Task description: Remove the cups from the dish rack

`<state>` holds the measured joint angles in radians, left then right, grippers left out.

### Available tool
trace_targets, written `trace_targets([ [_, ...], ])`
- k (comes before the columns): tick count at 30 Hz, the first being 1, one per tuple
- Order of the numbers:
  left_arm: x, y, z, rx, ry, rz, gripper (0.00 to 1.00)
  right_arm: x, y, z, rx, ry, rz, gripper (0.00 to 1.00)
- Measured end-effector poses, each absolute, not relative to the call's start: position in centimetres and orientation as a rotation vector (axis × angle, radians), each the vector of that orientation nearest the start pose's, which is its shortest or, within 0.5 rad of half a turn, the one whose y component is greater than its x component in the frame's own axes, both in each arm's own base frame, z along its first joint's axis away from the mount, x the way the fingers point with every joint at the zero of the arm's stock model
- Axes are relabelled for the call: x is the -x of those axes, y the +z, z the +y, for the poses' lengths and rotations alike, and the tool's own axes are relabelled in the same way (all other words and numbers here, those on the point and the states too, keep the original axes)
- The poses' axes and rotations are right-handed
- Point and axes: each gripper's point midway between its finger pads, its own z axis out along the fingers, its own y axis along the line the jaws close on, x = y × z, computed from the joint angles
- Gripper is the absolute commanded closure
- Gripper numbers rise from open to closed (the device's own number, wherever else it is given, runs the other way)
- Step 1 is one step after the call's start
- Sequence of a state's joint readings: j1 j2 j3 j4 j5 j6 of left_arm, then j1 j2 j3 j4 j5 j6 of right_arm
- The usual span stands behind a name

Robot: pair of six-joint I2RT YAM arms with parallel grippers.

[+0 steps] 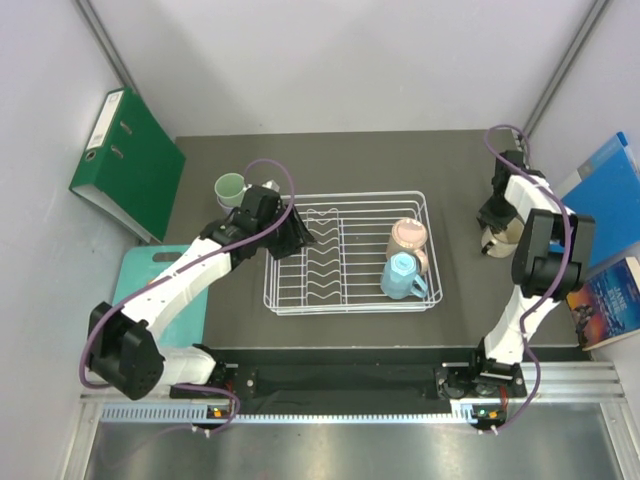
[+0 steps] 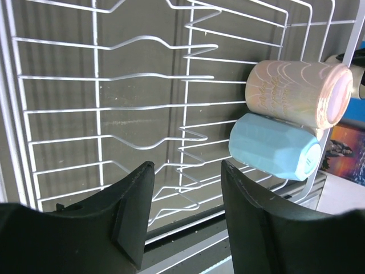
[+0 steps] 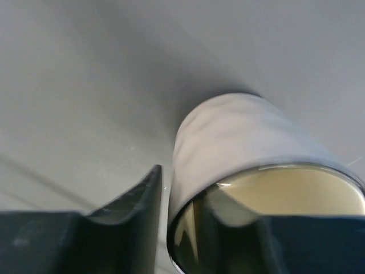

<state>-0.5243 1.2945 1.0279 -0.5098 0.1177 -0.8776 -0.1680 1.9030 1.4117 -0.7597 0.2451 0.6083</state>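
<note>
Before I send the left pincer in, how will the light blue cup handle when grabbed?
The light blue cup looks rigid with smooth faceted sides, so it may slip in a loose grip. Resting on thin dish rack wires, it could rock. The pink cup touching it would probably shift too.

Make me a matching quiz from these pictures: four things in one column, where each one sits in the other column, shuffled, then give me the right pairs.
Things:
1. mint green cup
2. light blue cup
3. cream cup
4. green binder

Places:
A. at the right gripper, its rim between the fingers
B. by the left wall
C. inside the dish rack
D. on the table, just outside the rack's far left corner

Pairs: 1-D, 2-C, 3-A, 4-B
</note>
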Motion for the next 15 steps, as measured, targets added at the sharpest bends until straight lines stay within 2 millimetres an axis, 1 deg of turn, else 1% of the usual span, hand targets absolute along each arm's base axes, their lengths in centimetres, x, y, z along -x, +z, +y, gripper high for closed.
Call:
trace_targets([
  [1, -28.2, 17.1, -22.5, 0.366, -0.792, 2.467, 0.44, -38.7, 5.2, -8.5, -1.094, -0.227, 2.54, 0.65],
  [3, -28.1, 17.1, -22.7, 0.349, -0.803, 2.474, 0.43, -38.5, 5.4, -8.1, -1.088, -0.197, 2.535, 0.62],
  [6, -27.9, 16.8, -22.9, 0.328, -0.81, 2.487, 0.41, -38.5, 6.9, -7.6, -1.076, -0.147, 2.51, 0.6],
  [9, -27.8, 16.5, -23.0, 0.303, -0.816, 2.503, 0.38, -39.0, 9.7, -7.2, -1.055, -0.085, 2.44, 0.56],
  [11, -27.7, 16.5, -23.1, 0.29, -0.82, 2.505, 0.36, -39.3, 12.2, -6.9, -1.036, -0.038, 2.383, 0.52],
  [13, -27.7, 16.6, -23.2, 0.266, -0.819, 2.501, 0.34, -39.4, 14.8, -6.2, -1.012, 0.019, 2.325, 0.45],
  [15, -27.8, 16.8, -23.2, 0.238, -0.818, 2.494, 0.33, -39.7, 17.9, -5.3, -0.971, 0.089, 2.254, 0.38],
])
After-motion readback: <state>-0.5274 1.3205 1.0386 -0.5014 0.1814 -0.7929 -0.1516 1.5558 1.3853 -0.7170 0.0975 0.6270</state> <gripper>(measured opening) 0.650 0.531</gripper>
